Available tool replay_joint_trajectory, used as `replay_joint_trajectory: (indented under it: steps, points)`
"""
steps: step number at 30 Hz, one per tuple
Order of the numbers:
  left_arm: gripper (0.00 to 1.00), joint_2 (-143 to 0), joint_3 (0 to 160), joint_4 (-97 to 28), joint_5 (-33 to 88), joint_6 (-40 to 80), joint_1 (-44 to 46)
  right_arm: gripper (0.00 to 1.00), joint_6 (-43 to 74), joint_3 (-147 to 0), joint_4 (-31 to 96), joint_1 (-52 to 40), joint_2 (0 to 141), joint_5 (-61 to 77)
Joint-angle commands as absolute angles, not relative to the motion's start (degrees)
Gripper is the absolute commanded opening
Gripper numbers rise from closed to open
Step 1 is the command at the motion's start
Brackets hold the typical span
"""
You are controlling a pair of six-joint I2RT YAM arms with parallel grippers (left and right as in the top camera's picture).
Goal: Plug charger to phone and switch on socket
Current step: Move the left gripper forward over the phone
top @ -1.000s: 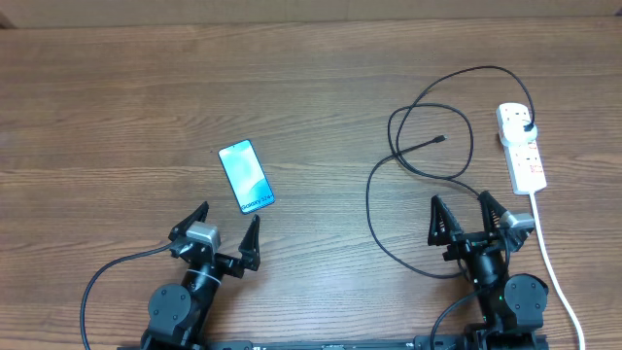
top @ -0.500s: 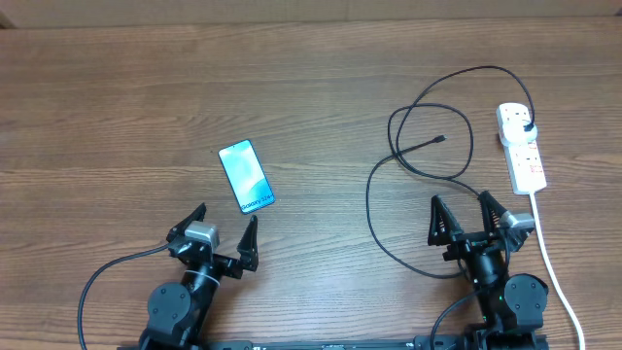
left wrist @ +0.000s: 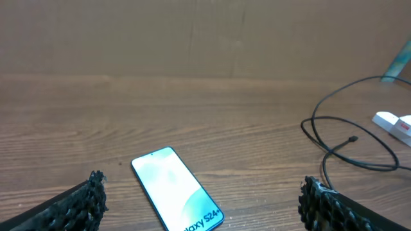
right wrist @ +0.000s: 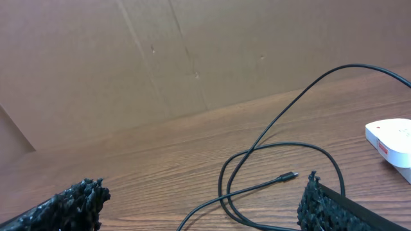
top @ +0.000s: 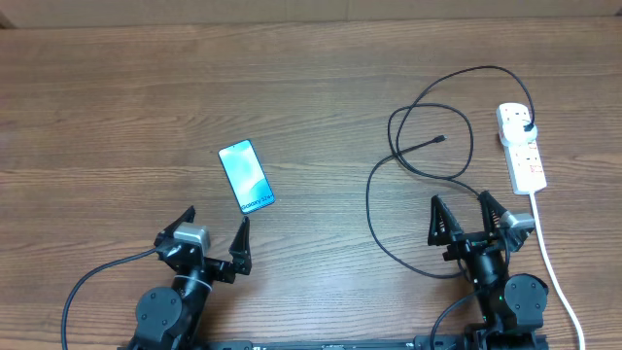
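Plainly, your right jaws, wide and empty like the left jaws, sit nearer the connector tip of the charger, which lies on the table ahead of them, pointing right toward the socket, well apart from the phone

A brown wooden table with long grain lines fills the overhead view. Behind it stands a plain cardboard wall with faint creases. A tilted pale blue strip shows against it.

Wood-grain table (brown cardboard wall behind).
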State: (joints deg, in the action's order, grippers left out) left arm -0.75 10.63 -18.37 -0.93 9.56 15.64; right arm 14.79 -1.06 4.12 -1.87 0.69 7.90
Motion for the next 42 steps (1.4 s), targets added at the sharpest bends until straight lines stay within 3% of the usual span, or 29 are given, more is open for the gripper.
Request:
replay_joint_trajectory:
  steps: [1, 8, 26, 42]
  points:
    - [1.0, -0.4, 12.5, -18.4, -1.9, 11.1, 15.4, 1.0, 15.0, -0.4, 3.9, -1.9, 0.2, 7.5]
    - [1.0, -1.2, 13.8, -18.4, -2.5, 12.1, 15.4, 1.0, 15.0, -0.4, 3.9, -1.9, 0.2, 7.6]
    - [1.0, -23.2, 26.8, -18.6, -3.0, 11.8, 15.4, 1.0, 15.0, -0.4, 3.9, -1.9, 0.2, 7.6]
    - [1.0, -41.6, 45.8, -34.6, -3.2, 11.8, 15.4, 1.0, 15.0, -0.4, 3.9, -1.9, 0.2, 7.5]
